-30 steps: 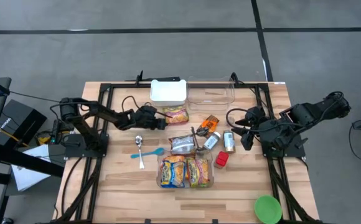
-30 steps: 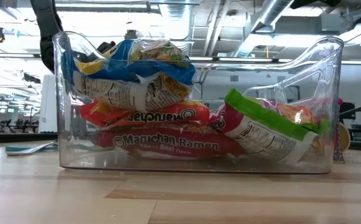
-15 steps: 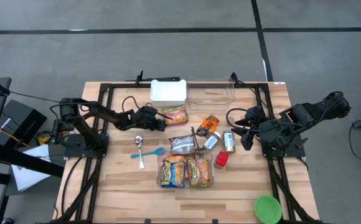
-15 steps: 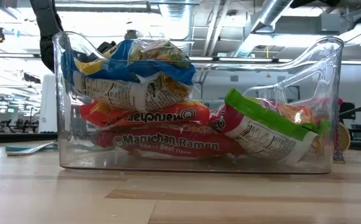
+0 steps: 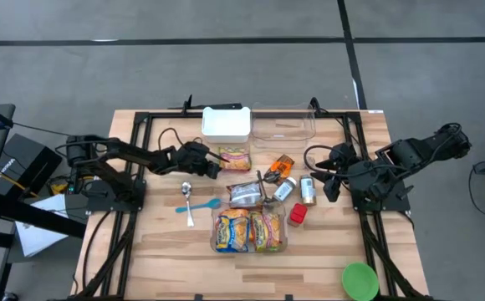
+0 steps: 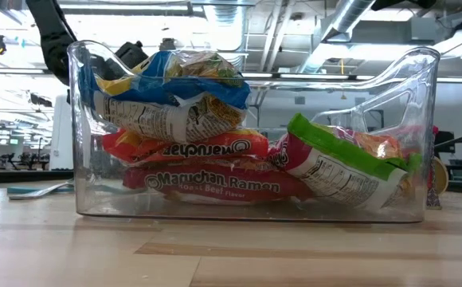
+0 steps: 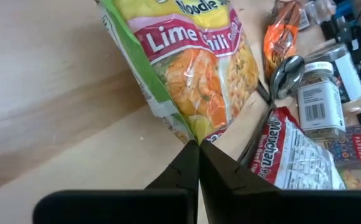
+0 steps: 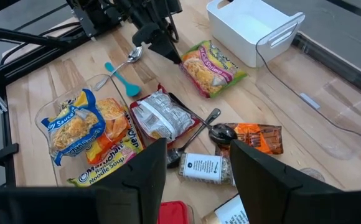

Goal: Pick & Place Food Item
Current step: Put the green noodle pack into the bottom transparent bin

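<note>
High view first: the left gripper (image 5: 216, 160) lies low over the wooden surface (image 5: 167, 242), its tip at the near edge of the lime chili noodle packet (image 5: 236, 156), which rests flat just in front of the white bin (image 5: 226, 124). An empty clear tub (image 5: 283, 127) stands beside that bin, and a clear container (image 5: 249, 230) nearer the front already holds several ramen packs. The right gripper (image 5: 328, 180) waits well apart at the surface's right side, beside a spice jar (image 5: 307, 190). Low view: only the filled container (image 6: 251, 131) shows clearly, with ramen packs (image 6: 215, 179) stacked inside; the left arm and its gripper show dark behind it at the upper left. Left wrist view: the jaws are pressed together, pinching the corner seam of the noodle packet (image 7: 190, 74), whose body rests on the surface (image 7: 43, 81). A spoon (image 7: 286, 74) and a silver ramen pack (image 7: 292, 158) lie just beyond it. Right wrist view: the right gripper's jaws stand wide apart and hold nothing; the packet (image 8: 213, 67) shows beside the white bin (image 8: 255, 28). The grip is on a thin edge only, so the lift is best made slow and straight up, letting the packet hang free before carrying it, and steering clear of the spoon and the bin rim; a jerk could probably pull the seam out.
</note>
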You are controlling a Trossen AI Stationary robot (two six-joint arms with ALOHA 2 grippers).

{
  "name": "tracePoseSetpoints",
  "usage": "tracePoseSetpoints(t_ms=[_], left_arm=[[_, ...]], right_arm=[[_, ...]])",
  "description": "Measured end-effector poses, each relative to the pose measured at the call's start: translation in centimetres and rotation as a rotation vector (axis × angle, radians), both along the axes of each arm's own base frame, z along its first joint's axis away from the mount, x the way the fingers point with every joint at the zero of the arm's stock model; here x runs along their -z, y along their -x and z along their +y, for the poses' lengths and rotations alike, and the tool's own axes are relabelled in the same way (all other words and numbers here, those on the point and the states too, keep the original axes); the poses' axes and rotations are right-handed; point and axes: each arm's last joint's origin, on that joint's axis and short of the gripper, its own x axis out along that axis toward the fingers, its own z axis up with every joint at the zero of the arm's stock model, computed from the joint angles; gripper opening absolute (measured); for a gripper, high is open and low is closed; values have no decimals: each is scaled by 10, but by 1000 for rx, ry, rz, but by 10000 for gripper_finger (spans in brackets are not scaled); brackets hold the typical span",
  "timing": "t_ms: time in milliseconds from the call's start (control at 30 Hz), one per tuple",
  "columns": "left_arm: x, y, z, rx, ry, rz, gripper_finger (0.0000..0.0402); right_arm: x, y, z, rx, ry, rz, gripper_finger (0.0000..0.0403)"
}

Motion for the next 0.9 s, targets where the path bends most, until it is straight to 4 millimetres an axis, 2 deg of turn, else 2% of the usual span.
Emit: tracePoseSetpoints(t_ms=[533,900], left_arm=[[-2,-2,0,21,10,-25,0],[-18,-20,-20,120,19,-163,0]], right_arm=[[0,0,0,0,0,0,171],[0,0,0,0,0,0,171]])
